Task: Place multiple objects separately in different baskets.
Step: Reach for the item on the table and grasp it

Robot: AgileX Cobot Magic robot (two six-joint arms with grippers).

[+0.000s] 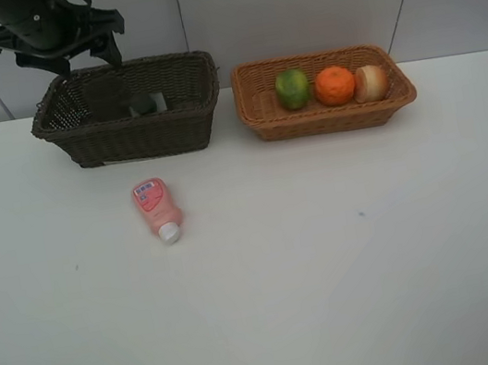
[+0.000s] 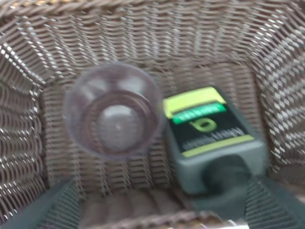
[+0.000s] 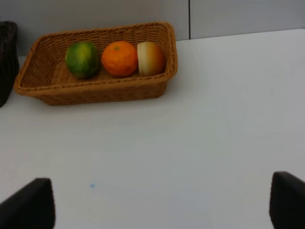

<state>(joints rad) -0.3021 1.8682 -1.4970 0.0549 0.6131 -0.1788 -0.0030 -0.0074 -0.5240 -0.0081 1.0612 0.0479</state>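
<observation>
A smooth white table stands before pale grey wall panels. At its far side sit two rectangular woven wicker baskets, side by side but not touching. The dark brown basket is the deeper one, with a coarse open weave. Inside it, the translucent mauve cup stands mouth up, round and glossy, just beside the dark green pump bottle, a blocky shape lying flat with a yellow-green label. The left gripper hovers above this basket's back left corner, its black jaws spread apart and empty. The light tan basket is shallow and finely woven; it holds a row of three: a green round fruit, a dimpled orange tangerine and a peach-like fruit. On bare table in front of the dark basket lies the pink tube, white cap toward the viewer. The right gripper has its jaws wide apart, holding nothing.
</observation>
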